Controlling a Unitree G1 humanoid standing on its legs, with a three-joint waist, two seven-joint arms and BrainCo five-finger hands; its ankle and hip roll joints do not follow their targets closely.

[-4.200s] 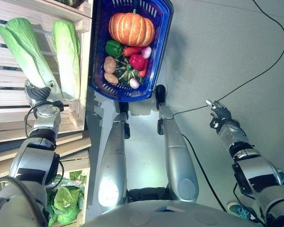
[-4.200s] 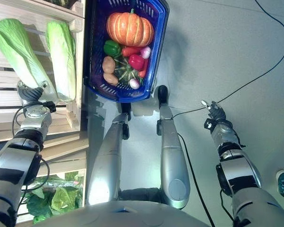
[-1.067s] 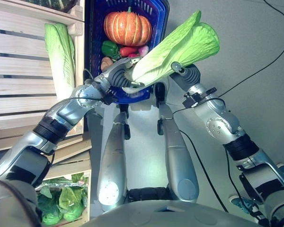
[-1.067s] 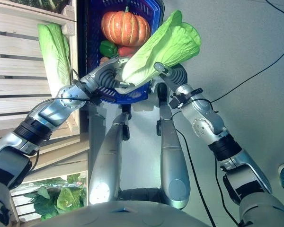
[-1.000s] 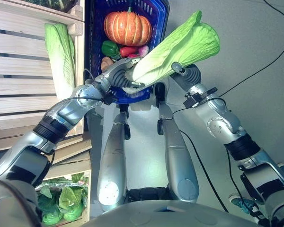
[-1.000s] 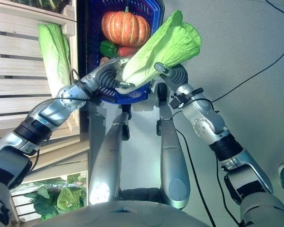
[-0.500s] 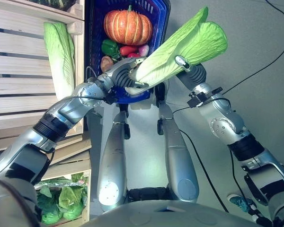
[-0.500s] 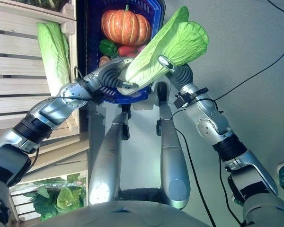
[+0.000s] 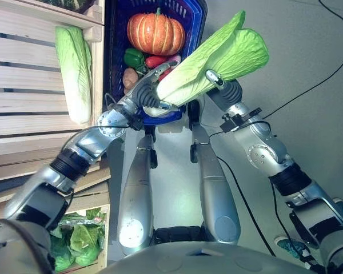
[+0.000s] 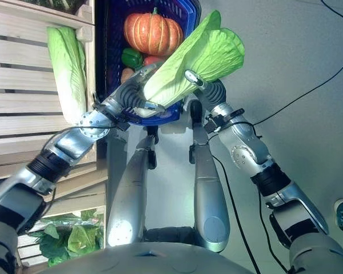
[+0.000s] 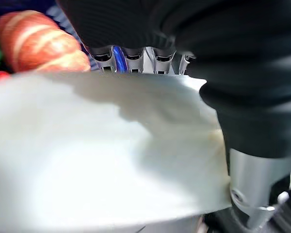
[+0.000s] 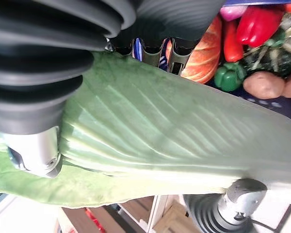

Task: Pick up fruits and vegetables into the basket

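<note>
A long napa cabbage (image 9: 211, 63) hangs tilted over the near end of the blue basket (image 9: 201, 28), its leafy top out to the right. My left hand (image 9: 143, 100) is open at its white stem end (image 11: 102, 155). My right hand (image 9: 227, 91) grips the leafy middle (image 12: 160, 141), thumb on top and fingers behind. In the basket lie an orange pumpkin (image 9: 156, 33), a green pepper (image 9: 134, 57), a red pepper (image 12: 259, 22) and a potato (image 9: 130, 77), with other vegetables partly hidden by the cabbage.
A second napa cabbage (image 9: 74, 71) lies on the slatted wooden shelf (image 9: 28, 97) left of the basket. A lower crate holds leafy greens (image 9: 80, 240). Grey floor (image 9: 297, 45) stretches to the right of the basket.
The cabbage came off the shelf into both hands, and the right arm swung in from the side. In the last half second it dropped slightly and shifted left towards the basket.
</note>
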